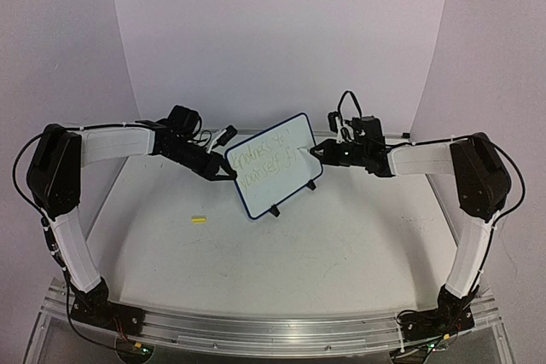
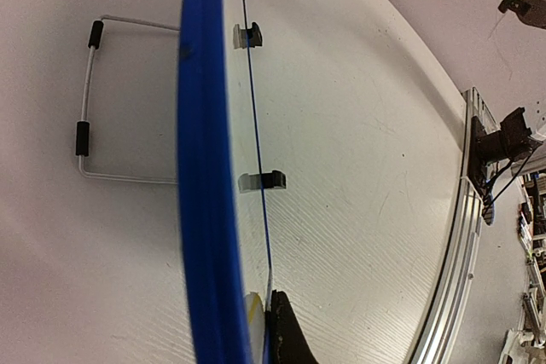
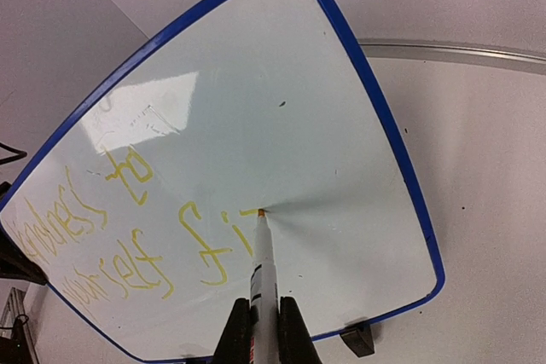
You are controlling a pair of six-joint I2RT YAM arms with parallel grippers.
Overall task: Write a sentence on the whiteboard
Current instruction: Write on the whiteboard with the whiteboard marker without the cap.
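Observation:
The whiteboard (image 1: 281,147) stands tilted on its clip feet at the table's middle back. The sentence (image 1: 258,166) is in faint yellow on its left part, in two lines. My left gripper (image 1: 227,173) is shut on the board's left edge. In the left wrist view the board's blue rim (image 2: 205,168) shows edge-on, with one black finger (image 2: 288,334) pressed to its face. My right gripper (image 3: 264,306) is shut on a white marker (image 3: 263,266). The marker's tip touches the board (image 3: 341,125) just right of the yellow letters "Fi" (image 3: 205,240).
A small yellow marker cap (image 1: 199,220) lies on the table left of the board. The wire stand (image 2: 84,125) and two clip feet (image 2: 263,181) hold the board up. An aluminium rail (image 1: 273,330) runs along the near edge.

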